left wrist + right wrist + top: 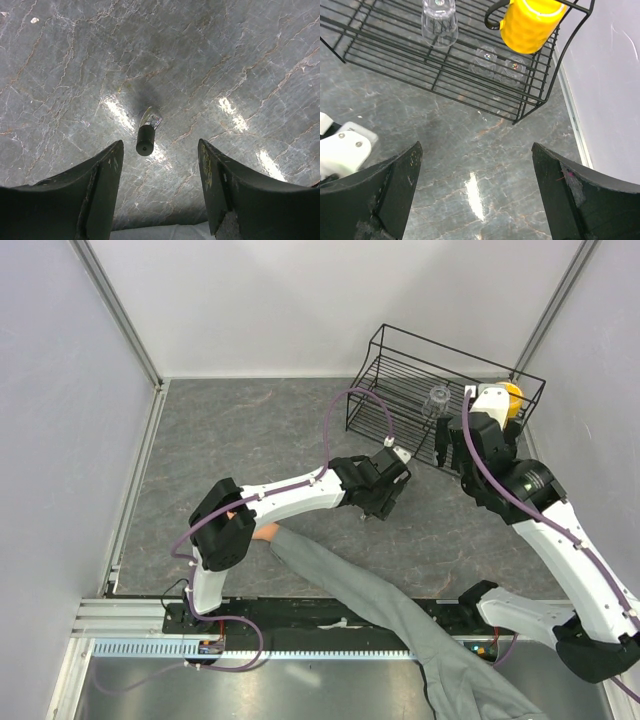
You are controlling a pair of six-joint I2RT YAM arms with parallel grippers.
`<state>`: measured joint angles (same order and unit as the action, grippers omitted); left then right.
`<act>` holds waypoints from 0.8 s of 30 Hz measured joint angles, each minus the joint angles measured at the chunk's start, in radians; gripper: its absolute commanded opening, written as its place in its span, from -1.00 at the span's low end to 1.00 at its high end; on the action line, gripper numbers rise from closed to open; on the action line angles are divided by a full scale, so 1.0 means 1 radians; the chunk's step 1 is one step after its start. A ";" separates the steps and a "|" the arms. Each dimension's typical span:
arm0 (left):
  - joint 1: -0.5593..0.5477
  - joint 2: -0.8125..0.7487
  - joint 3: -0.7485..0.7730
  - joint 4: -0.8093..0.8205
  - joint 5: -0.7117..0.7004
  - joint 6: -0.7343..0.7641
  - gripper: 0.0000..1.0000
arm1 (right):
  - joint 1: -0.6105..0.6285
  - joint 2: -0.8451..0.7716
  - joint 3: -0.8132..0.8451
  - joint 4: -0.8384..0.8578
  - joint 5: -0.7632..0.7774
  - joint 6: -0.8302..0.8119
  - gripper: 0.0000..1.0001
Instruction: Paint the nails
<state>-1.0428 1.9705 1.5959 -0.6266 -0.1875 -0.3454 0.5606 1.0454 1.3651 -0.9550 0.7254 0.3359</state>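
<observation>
- The grey marbled table (250, 430) carries everything. Its top looks glossy, so anything nudged may skid.
- The white-and-black left arm (290, 498) reaches from 7 o'clock toward the centre. Its black elbow hangs over the person's hand and could press on the hand if it dropped.
- The white-and-black right arm (560, 530) rises along the 3 o'clock side toward the rack.
- A long grey sleeve (400, 610) comes in from 5 o'clock and ends in a bare light-skinned hand (264, 532) at 8 o'clock.
- A black wire rack (455, 351) sits at 1 o'clock, near the right arm's wrist. A careless swing there could catch its wires.
- The left gripper (160, 150) has its jaws spread wide with nothing between them.
- The right gripper (477, 147) is likewise wide apart and empty, with the rack's corner at its 12 o'clock.
- A yellow dimpled cup (530, 25) and a clear upturned glass (440, 22) rest in the rack, away from the work.
- A small dark-capped bottle (145, 141) sits near the table's centre, ahead of the left gripper and apart from both fingers. An off-centre pinch could tip it and spill polish.
- The nails lie at 8 o'clock, hidden under the left elbow and well apart from the bottle. That elbow blocks the way to them.
</observation>
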 measured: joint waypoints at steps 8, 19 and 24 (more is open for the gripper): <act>0.006 0.021 0.000 0.000 0.000 0.000 0.23 | 0.000 0.017 -0.009 -0.013 -0.006 -0.034 0.96; 0.018 0.036 0.000 0.000 0.006 0.000 -0.02 | 0.000 -0.037 -0.080 -0.021 -0.048 -0.079 0.96; 0.018 0.037 0.000 0.000 0.007 0.000 -0.06 | 0.000 -0.048 -0.080 -0.018 -0.048 -0.089 0.96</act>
<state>-1.0252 2.0079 1.5959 -0.6266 -0.1802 -0.3454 0.5610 0.9974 1.2854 -0.9733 0.6769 0.2466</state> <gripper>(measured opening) 0.475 0.982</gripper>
